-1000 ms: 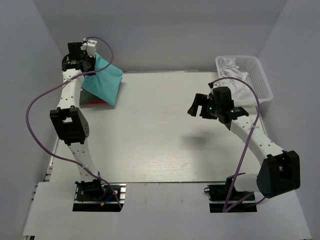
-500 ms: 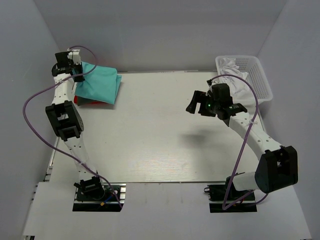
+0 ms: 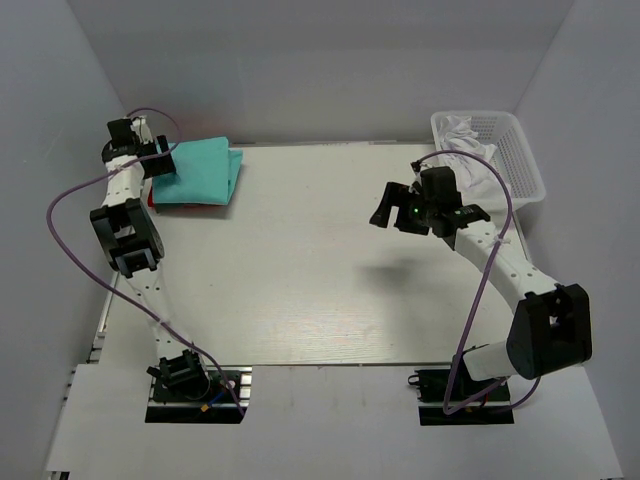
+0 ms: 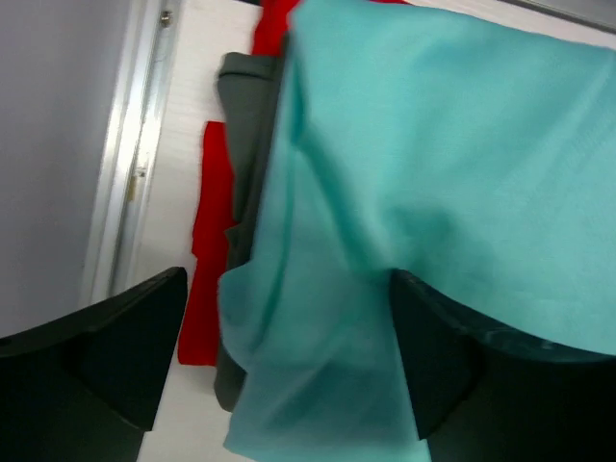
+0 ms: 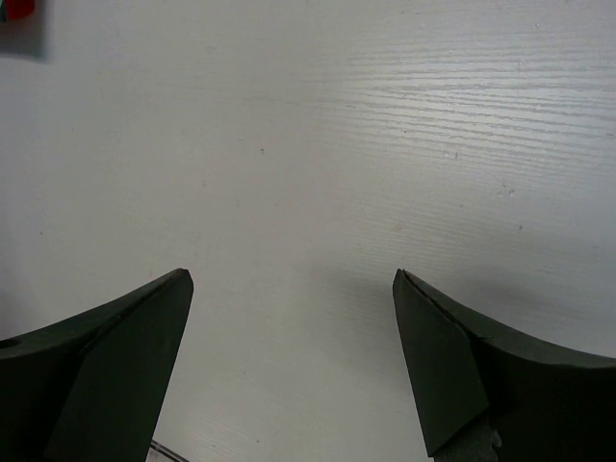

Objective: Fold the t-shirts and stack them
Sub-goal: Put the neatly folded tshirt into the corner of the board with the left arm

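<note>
Three folded t-shirts are stacked at the table's far left. The mint-teal one [image 3: 203, 172] [image 4: 433, 183] lies on top, over a dark grey one [image 4: 245, 115] and a red one [image 3: 160, 201] [image 4: 205, 250]. My left gripper [image 3: 162, 160] [image 4: 289, 332] is at the stack's left edge, open. The teal shirt's loose edge lies between its spread fingers, and neither finger presses on it. Over bare table right of centre, my right gripper [image 3: 392, 219] [image 5: 289, 327] hangs open with nothing in it.
A white lattice basket [image 3: 520, 150] stands at the back right with white cloth [image 3: 462, 133] in it. The grey side wall and the table's metal rail [image 4: 130, 164] run close beside the stack on the left.
My left gripper opened and let go of the teal shirt, which dropped flat onto the stack. The left arm swung left toward the wall. The right arm barely shifted.
</note>
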`<state>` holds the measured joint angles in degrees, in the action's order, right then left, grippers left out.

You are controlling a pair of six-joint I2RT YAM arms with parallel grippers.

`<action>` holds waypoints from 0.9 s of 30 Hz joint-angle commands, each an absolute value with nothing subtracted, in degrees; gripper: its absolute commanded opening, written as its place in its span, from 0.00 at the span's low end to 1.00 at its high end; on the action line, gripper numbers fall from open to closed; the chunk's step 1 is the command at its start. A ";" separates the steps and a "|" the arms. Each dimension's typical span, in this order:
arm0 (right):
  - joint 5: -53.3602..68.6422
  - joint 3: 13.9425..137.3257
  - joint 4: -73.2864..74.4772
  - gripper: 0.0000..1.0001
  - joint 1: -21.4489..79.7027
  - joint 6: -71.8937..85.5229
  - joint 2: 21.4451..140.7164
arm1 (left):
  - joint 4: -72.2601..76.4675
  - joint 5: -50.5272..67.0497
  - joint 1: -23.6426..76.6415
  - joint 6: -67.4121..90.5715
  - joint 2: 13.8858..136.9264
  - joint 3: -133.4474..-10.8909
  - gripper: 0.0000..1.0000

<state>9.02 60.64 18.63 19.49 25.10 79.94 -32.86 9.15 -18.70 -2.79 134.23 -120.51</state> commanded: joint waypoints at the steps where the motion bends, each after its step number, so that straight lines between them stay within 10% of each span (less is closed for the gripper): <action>1: 10.63 63.19 18.55 0.90 19.25 25.23 80.07 | -32.17 4.75 -19.34 1.49 131.84 -122.87 0.99; 27: 14.94 60.29 15.47 0.90 19.25 23.55 78.13 | -24.08 9.86 -18.11 7.20 121.37 -112.76 1.00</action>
